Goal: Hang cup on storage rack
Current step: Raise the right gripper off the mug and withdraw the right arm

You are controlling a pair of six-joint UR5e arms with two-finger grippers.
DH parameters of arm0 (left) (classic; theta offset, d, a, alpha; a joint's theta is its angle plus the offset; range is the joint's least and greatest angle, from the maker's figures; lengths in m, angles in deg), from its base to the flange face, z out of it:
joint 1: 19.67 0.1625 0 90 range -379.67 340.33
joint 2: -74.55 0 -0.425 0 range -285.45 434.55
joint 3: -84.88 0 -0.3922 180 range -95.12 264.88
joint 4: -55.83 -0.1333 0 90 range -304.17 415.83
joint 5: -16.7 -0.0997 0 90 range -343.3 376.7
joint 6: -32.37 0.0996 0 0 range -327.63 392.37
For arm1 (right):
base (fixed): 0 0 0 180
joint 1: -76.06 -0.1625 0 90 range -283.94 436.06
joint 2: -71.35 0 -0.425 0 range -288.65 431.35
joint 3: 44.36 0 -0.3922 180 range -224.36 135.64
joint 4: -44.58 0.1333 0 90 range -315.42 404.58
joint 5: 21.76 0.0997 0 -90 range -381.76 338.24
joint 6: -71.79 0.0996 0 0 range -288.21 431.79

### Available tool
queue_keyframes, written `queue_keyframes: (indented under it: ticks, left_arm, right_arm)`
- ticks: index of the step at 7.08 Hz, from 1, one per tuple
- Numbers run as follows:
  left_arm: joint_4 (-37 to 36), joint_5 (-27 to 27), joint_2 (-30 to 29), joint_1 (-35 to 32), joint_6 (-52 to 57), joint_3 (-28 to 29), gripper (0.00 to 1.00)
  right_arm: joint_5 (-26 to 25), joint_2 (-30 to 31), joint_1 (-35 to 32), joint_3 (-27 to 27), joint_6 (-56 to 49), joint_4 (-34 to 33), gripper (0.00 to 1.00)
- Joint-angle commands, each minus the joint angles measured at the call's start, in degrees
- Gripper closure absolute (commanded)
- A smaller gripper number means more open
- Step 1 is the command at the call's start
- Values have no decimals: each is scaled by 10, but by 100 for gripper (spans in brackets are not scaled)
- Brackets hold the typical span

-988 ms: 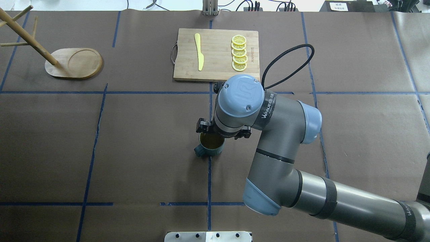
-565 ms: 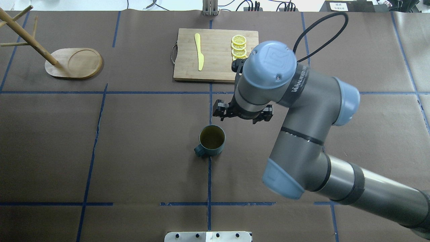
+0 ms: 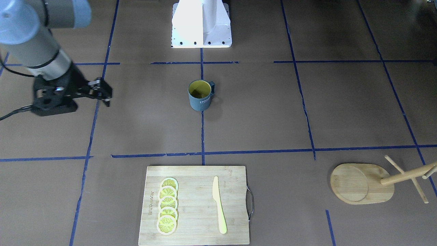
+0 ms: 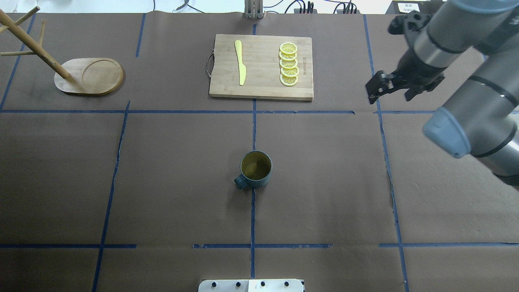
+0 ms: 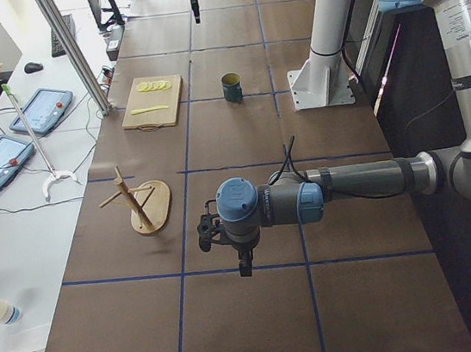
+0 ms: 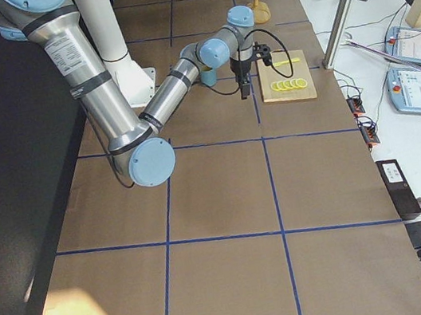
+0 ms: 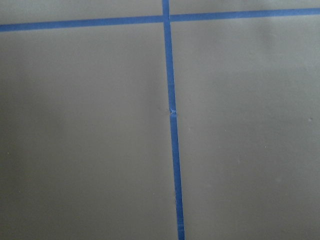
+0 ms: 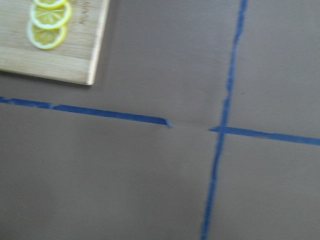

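Cup: small dark blue-grey mug [image 4: 255,170], frame centre, stood upright; probably light, rigid, chippable.
Hold: rim wall, leaving loop handle [image 4: 240,182] free.
Jaws: right gripper [image 4: 372,90], left gripper [image 5: 244,266]; their opening could not be told.

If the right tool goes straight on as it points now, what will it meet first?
The right tool points down; likely only bare table by the tape cross, missing the cutting board.

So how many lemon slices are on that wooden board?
5 lemon slices, in one overlapping row on the right part of the board in the overhead view, right of the knife. None seem hidden.
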Motion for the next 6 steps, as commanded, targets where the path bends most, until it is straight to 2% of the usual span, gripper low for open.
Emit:
queue_keyframes:
  ticks: [1, 2, 5, 6]
  left_arm:
    - [7, -1, -31, 0, 1, 4, 0]
    - [5, -1, -44, 0, -2, 6, 0]
    - [8, 6, -57, 1, 0, 8, 0]
    - [22, 7, -60, 1, 0, -6, 0]
  right_arm:
    - [20, 126, -104, 2, -225, 1, 0]
    - [18, 182, -143, 2, -287, 1, 0]
    - [19, 328, -222, 3, -318, 31, 0]
    - [29, 345, -237, 1, -331, 59, 0]
